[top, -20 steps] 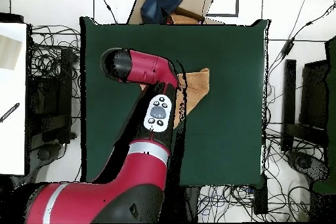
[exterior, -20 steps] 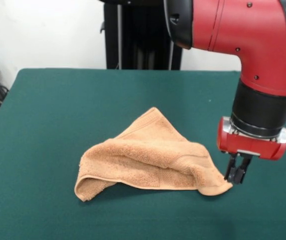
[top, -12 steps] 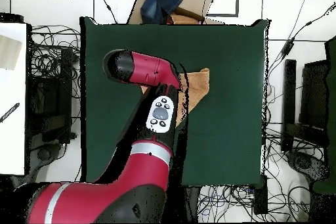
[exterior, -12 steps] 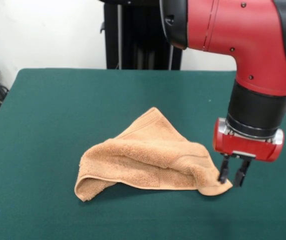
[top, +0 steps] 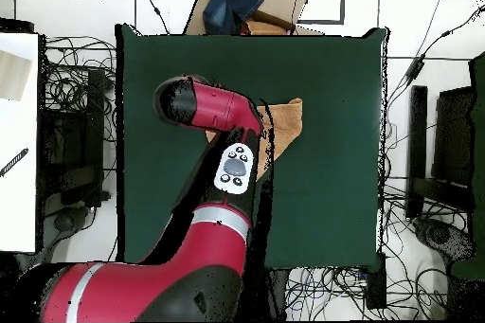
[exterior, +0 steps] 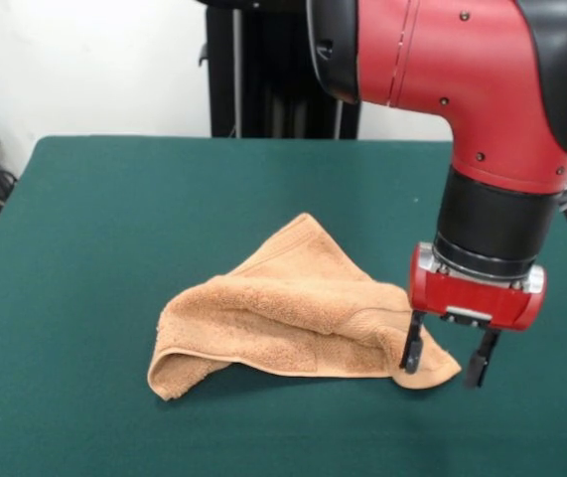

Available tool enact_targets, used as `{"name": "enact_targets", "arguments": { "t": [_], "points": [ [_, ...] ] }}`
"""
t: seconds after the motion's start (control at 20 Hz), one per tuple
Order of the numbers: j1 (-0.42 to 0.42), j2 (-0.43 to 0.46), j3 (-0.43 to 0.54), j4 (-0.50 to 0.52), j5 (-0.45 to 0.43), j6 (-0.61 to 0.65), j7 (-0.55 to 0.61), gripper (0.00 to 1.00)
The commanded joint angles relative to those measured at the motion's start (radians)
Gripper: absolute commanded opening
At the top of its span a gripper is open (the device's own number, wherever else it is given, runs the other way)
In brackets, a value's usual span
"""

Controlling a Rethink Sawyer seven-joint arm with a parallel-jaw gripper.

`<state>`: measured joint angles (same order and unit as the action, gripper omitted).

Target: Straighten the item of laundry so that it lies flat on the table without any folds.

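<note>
The item of laundry (exterior: 293, 313), a peach-orange terry towel, lies crumpled and folded over itself in a rough triangle on the green table (exterior: 114, 219). My gripper (exterior: 443, 362) hangs open over the towel's right corner, one finger in front of the cloth and the other just off its tip. Nothing is held between the fingers. In the overhead view the red arm covers most of the towel (top: 286, 122), leaving only one end showing, and the gripper itself is hidden under the arm.
Green table (top: 322, 187) surface stretches wide on all sides of the towel. A cardboard box with dark blue cloth (top: 248, 5) sits past the table's edge in the overhead view. Cables crowd the floor around the table.
The gripper has opened from shut and shifted left, from just off the towel's right corner to straddling it. The towel has not moved.
</note>
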<state>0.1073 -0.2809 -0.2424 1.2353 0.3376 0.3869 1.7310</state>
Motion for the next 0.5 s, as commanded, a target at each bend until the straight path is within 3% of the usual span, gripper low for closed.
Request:
{"name": "enact_targets", "arguments": {
  "t": [0.05,0.5],
  "points": [
    [-0.025,-0.002,0.113,0.117,-0.007,-0.022,0.165,1.00],
    [-0.024,0.026,0.117,0.105,-0.007,-0.002,0.157,1.00]
  ]
}}
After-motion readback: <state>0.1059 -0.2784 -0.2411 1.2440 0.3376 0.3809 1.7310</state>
